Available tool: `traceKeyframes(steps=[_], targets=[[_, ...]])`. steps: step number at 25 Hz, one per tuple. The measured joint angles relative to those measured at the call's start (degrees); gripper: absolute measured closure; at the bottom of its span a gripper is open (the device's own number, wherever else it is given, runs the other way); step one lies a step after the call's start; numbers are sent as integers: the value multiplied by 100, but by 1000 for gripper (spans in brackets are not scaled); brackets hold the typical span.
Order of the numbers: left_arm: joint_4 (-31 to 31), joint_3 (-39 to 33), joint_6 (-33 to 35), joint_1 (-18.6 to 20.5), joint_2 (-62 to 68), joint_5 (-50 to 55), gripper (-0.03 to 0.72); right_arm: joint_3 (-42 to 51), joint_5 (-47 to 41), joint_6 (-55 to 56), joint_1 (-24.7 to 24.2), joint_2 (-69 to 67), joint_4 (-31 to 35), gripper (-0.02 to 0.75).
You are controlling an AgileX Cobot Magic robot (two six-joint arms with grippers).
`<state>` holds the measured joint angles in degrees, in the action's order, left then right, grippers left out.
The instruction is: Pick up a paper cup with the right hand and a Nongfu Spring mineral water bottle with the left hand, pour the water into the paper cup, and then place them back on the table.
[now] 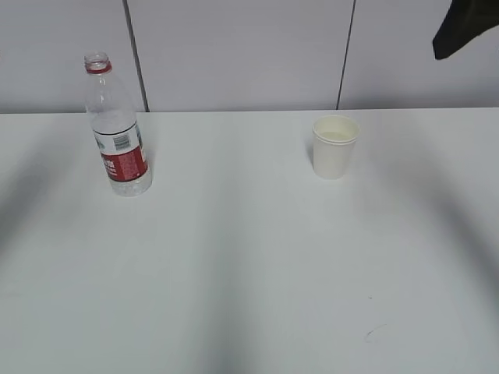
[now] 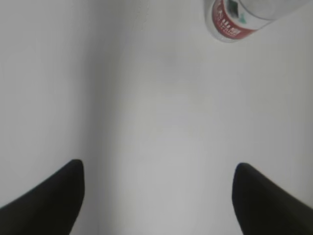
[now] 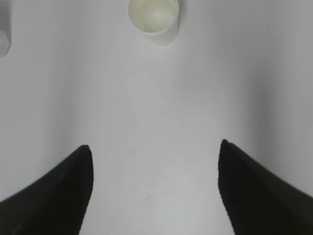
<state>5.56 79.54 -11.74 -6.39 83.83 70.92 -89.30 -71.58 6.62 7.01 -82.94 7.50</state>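
Plainly, both sets of jaws stand wide open and empty, well short of their targets: the paper cup (image 1: 335,146) stands upright on the counter (image 1: 249,273) at right, the uncapped Nongfu Spring mineral water bottle (image 1: 117,128) at left. The cup looks light and crushable, best held gently mid-wall; the bottle's thin plastic suits a hold around the label.
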Motion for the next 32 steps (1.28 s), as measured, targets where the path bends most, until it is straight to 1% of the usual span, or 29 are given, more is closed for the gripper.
traceKeyframes(steps=[4, 7, 10, 17, 20, 27, 32], targets=[[299, -604, 0, 46, -771, 13, 123, 542, 0, -70, 0, 508, 22, 147], [622, -1143, 58, 51, -1400, 18, 126, 1209, 0, -107, 0, 1083, 22, 147], [701, -1598, 74, 67, -2073, 34, 141, 1888, 0, -118, 0, 1647, 22, 147], [481, -2418, 89, 64, -3597, 76, 198, 3149, 0, -141, 0, 2939, 22, 147], [343, -2750, 136, 64, -4217, 115, 214, 3602, 0, -329, 0, 3498, 22, 147], [-302, -3460, 375, 64, -5422, 5, 221, 4397, -25, -849, 0, 5015, 12, 147], [-425, -3887, 428, 64, -6032, -270, 229, 4817, -22, -1148, 0, 6066, 12, 147]])
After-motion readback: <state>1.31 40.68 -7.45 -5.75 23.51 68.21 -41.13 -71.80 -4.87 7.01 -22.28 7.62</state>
